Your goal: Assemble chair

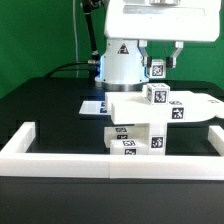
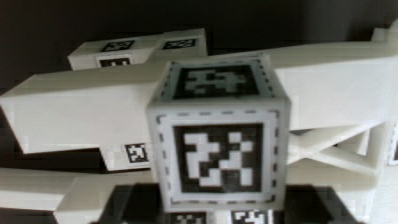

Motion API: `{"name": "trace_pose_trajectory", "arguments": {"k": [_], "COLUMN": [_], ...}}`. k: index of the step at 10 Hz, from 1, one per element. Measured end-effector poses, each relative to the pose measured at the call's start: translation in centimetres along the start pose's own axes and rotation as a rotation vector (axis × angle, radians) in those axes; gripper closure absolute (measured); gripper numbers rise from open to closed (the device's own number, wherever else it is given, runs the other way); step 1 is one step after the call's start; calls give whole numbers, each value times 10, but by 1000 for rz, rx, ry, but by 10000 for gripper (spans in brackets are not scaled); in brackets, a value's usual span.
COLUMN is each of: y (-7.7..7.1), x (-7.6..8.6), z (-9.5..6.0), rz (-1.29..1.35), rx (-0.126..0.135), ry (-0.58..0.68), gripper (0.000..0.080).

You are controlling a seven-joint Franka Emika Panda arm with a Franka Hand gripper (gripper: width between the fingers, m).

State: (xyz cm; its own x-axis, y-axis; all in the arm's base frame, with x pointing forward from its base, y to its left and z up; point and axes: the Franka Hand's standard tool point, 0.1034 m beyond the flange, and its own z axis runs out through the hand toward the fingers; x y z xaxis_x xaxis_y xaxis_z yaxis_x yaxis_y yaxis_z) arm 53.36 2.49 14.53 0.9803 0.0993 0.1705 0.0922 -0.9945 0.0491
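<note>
Gripper (image 1: 158, 67) upper right of ext. view, pinching tagged square post (image 1: 157, 70) above chair parts (image 1: 140, 125) mid-frame.

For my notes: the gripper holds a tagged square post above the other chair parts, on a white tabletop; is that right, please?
Not quite: the exterior view shows a black tabletop, not white. The gripper does hold the tagged square post above the other chair parts.

White chair parts (image 1: 150, 115) bear black-and-white square tags; black table (image 1: 45, 105), green backdrop (image 1: 40, 35).
</note>
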Motion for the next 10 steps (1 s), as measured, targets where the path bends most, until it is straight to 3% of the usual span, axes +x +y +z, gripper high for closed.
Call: {"name": "trace_pose_trajectory", "arguments": {"k": [5, 10], "y": [13, 9], "x": [6, 4], "z": [7, 12], "rz": [11, 5], "rx": [-20, -24], "ry": [-4, -13], "gripper": [512, 512]}}
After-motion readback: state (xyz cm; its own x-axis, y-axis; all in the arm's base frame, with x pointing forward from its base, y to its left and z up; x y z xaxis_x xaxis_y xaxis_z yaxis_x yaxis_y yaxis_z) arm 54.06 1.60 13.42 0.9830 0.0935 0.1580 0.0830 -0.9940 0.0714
